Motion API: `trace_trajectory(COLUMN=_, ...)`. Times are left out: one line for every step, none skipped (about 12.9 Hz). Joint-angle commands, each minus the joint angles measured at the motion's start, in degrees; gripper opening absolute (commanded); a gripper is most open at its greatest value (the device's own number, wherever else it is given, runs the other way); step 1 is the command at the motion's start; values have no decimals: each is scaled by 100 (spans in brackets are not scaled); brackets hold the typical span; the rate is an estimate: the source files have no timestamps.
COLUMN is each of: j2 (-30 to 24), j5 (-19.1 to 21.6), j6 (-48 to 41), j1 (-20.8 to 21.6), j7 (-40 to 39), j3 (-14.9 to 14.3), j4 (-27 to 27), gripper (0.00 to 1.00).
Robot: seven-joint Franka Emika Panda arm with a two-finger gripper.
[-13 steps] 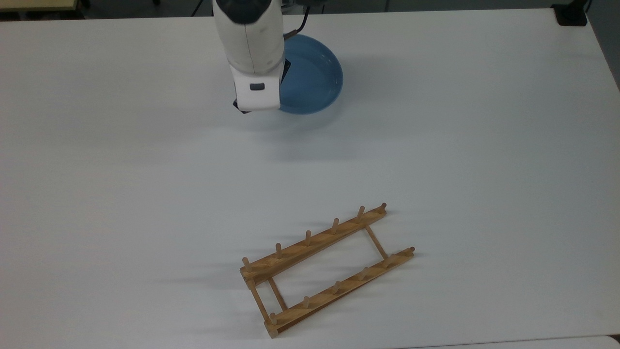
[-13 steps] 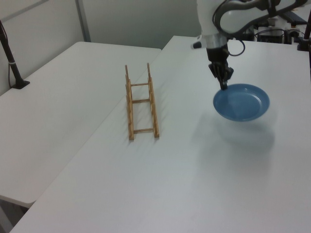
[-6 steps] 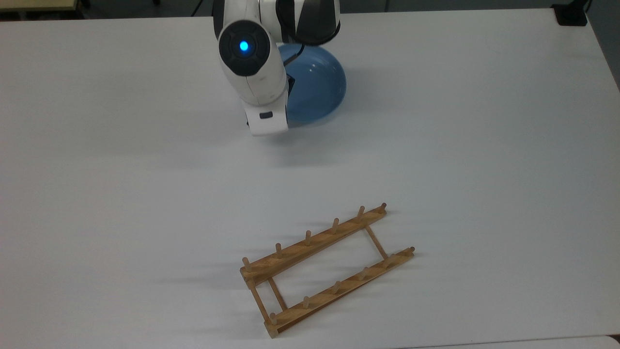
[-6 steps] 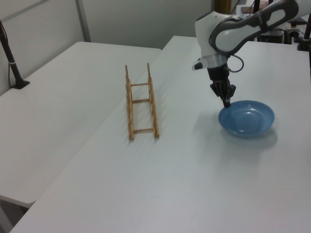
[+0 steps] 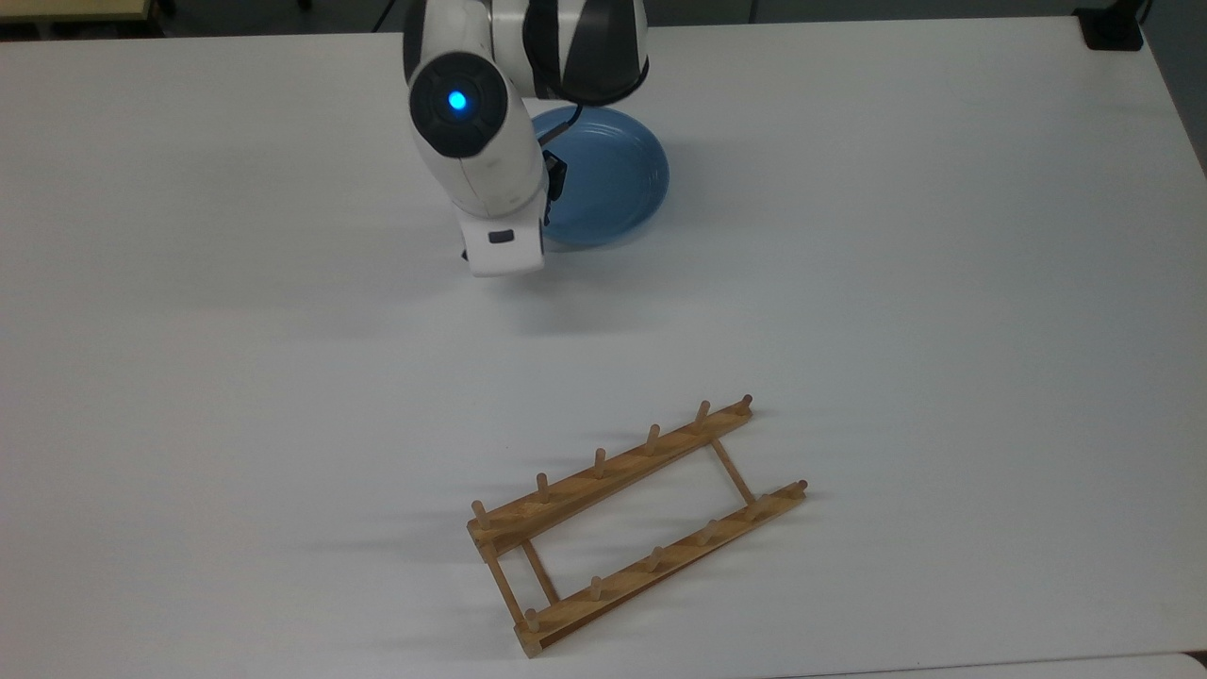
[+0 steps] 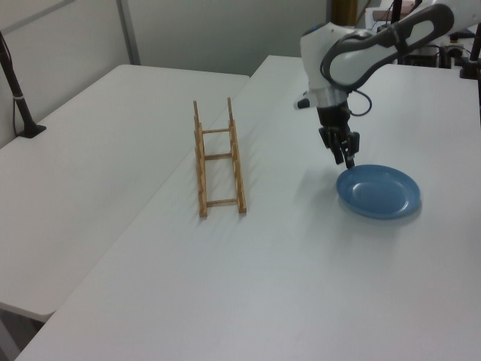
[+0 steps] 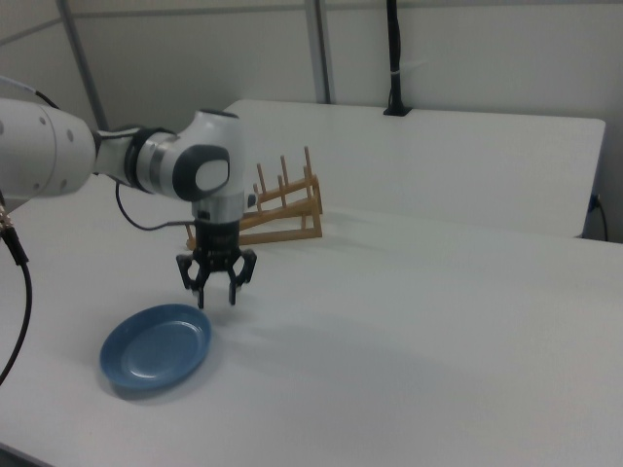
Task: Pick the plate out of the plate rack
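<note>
In the left view, going from its left side, the plate rack [image 6: 219, 161] stands on the white table [image 6: 248, 286] with every slot bare. It is a low ladder of light brown wood: two long rails, each carrying a row of short round upright pegs, joined by thin crossbars. In the top view the plate rack [image 5: 634, 521] lies slanted across the table's near part, and the white tabletop shows through between its rails.

Further toward the left view's right, the gripper [image 6: 345, 154] hangs from the white, smooth-shelled arm [image 6: 353, 53], pointing down. Its dark fingers [image 6: 350, 158] are spread apart and hold nothing; in the right view the gripper [image 7: 216, 288] shows both fingers splayed, with open space between them, a little above the tabletop.

At the left view's right lies the plate [image 6: 378, 191], flat on the table, well apart from the rack. It is round, shallow and plain light blue, with a smooth glossy face, a gently raised rim, and nothing on it. The gripper is just beside and above the plate's rim on the left view's left, not touching it. In the right view the plate [image 7: 156, 347] lies below the gripper and toward the right view's left. In the top view the plate [image 5: 609, 176] is partly covered by the arm [image 5: 476, 151].
</note>
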Motion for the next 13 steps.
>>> trace_trajectory(j2=-612, j5=52, j6=-645, j1=18, j7=1162, j3=-42, j4=508, gripper=100)
trace_trajectory(j2=-718, j5=17, j6=-752, j1=9, j7=1578, j3=-42, j4=649, gripper=100)
trace_trajectory(j2=-867, j5=-106, j6=-927, j1=18, j7=2113, j3=-51, j4=807, gripper=100)
trace_trajectory(j2=-1025, j5=-159, j6=-1024, j1=9, j7=2501, j3=-60, j4=835, gripper=100)
trace_trajectory(j2=-1210, j5=-186, j6=-1077, j1=9, j7=2931, j3=-95, j4=835, gripper=100)
trace_trajectory(j2=-1412, j5=-229, j6=-1130, j1=18, j7=3431, j3=-156, j4=827, gripper=100)
trace_trajectory(j2=-1675, j5=-317, j6=-1192, j1=53, j7=4159, j3=-209, j4=827, gripper=100)
trace_trajectory(j2=-1808, j5=-353, j6=-1218, j1=71, j7=4583, j3=-209, j4=827, gripper=100)
trace_trajectory(j2=-1948, j5=-483, j6=-1349, j1=80, j7=4927, j3=-201, j4=800, gripper=100)
trace_trajectory(j2=-2011, j5=-563, j6=-1516, j1=97, j7=5044, j3=-201, j4=791, gripper=100)
trace_trajectory(j2=-2055, j5=-573, j6=-1596, j1=89, j7=5123, j3=-209, j4=800, gripper=100)
trace_trajectory(j2=-2055, j5=-573, j6=-1614, j1=71, j7=5185, j3=-201, j4=800, gripper=100)
trace_trajectory(j2=-2073, j5=-573, j6=-1614, j1=62, j7=5185, j3=-201, j4=800, gripper=100)
